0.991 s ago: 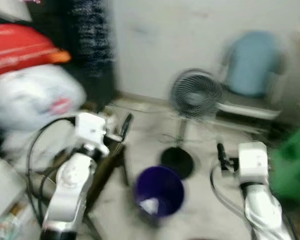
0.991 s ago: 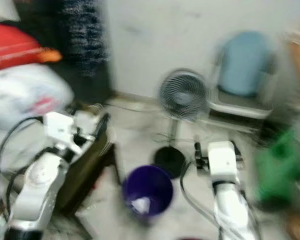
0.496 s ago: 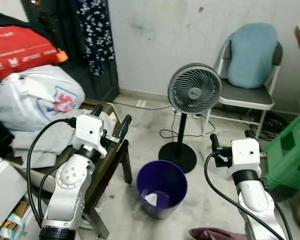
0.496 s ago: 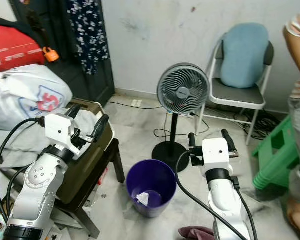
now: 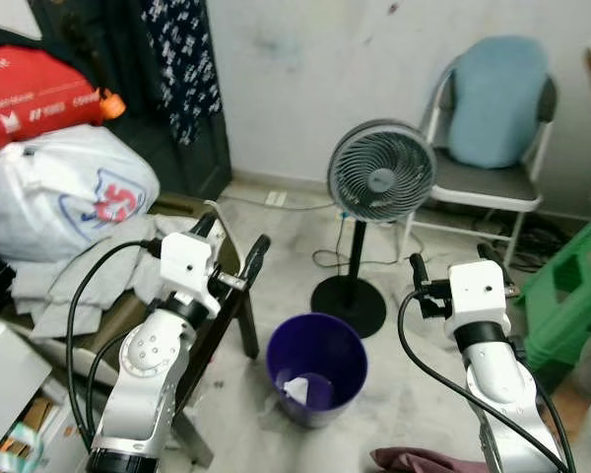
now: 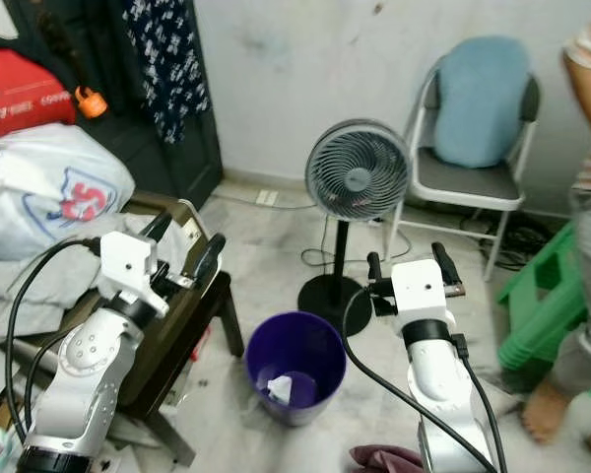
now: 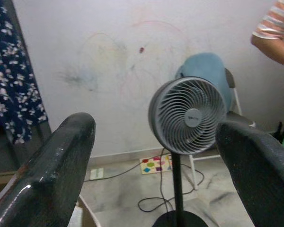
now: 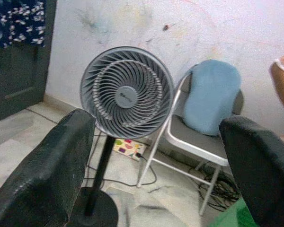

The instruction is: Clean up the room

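Observation:
A purple bin [image 5: 316, 367] stands on the floor between my two arms, with a crumpled white paper [image 5: 295, 389] inside. A maroon cloth [image 5: 419, 460] lies on the floor by my right arm's base. My left gripper [image 5: 234, 239] is raised over the corner of a dark low table [image 5: 222, 320], open and holding nothing. At about the same height to the bin's right, my right gripper [image 5: 449, 258] is also open and holds nothing. Both wrist views look past their black fingers [image 7: 47, 165] [image 8: 52, 161] toward a grey standing fan [image 5: 381, 177].
The fan's round base [image 5: 348, 294] sits just behind the bin. A folding chair with a blue cushion [image 5: 492, 108] stands against the wall. A green stool [image 5: 571, 296] and a person [image 6: 586, 197] are at the right. Bags and clothes [image 5: 64, 202] pile up on the left.
The picture went from blurred to sharp and shifted slightly as the camera moved. My right arm has moved up a little, while my left arm has barely moved. The person's bare foot now shows at the right.

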### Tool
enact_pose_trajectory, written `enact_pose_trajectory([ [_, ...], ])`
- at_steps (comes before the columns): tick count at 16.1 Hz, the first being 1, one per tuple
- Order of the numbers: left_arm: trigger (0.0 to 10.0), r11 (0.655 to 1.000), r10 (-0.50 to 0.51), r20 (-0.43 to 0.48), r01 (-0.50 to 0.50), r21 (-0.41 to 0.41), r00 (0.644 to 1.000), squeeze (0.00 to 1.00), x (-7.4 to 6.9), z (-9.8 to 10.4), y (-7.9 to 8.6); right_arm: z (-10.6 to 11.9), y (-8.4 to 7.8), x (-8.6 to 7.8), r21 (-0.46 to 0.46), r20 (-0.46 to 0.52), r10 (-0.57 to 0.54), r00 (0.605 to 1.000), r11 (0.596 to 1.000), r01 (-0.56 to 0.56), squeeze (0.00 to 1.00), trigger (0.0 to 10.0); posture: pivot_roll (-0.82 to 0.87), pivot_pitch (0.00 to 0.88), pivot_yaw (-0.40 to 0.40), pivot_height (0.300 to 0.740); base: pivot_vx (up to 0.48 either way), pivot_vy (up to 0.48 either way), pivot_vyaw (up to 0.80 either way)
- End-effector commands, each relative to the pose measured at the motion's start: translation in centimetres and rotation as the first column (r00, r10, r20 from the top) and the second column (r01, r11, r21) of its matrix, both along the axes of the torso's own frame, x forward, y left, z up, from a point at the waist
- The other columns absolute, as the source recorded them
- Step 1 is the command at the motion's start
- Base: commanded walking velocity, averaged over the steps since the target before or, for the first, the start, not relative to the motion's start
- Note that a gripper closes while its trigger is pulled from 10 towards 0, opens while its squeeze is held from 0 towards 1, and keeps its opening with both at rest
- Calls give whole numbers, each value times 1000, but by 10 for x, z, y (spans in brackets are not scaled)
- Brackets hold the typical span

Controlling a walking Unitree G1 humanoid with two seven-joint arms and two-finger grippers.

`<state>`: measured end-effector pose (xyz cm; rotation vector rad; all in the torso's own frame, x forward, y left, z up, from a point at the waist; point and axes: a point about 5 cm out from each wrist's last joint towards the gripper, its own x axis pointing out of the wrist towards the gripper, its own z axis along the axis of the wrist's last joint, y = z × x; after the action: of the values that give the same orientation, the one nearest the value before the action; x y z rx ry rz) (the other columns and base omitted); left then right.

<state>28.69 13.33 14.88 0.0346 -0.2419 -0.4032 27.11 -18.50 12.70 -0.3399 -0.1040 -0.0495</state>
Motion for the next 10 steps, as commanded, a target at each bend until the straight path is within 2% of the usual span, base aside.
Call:
enact_pose_trajectory([
  [1, 10000, 1000, -8, 9, 8, 4, 1000, 0, 1, 3, 3, 2, 2, 2, -2, 14, 3, 1000, 1000, -3, 0, 10000, -117, 0, 49, 740, 281, 0, 0],
  [7, 10000, 1000, -8, -15, 8, -7, 1000, 0, -8, -5, 0, 2, 8, 0, 2, 10, 19, 1000, 1000, -19, 0, 10000, -117, 0, 28, 740, 282, 0, 0],
  [9, 10000, 1000, 1, -49, -2, -16, 999, 0, -18, -10, -1, 7, 14, 3, -5, 11, 53, 999, 999, -53, 0, 10000, -111, 0, 21, 740, 277, 0, 0],
  [10, 10000, 1000, 11, -65, -11, -3, 998, 0, -19, -13, 0, 6, 16, 5, -1, 9, 58, 998, 998, -58, 0, 10000, -108, 0, 19, 740, 0, 0, 519],
])
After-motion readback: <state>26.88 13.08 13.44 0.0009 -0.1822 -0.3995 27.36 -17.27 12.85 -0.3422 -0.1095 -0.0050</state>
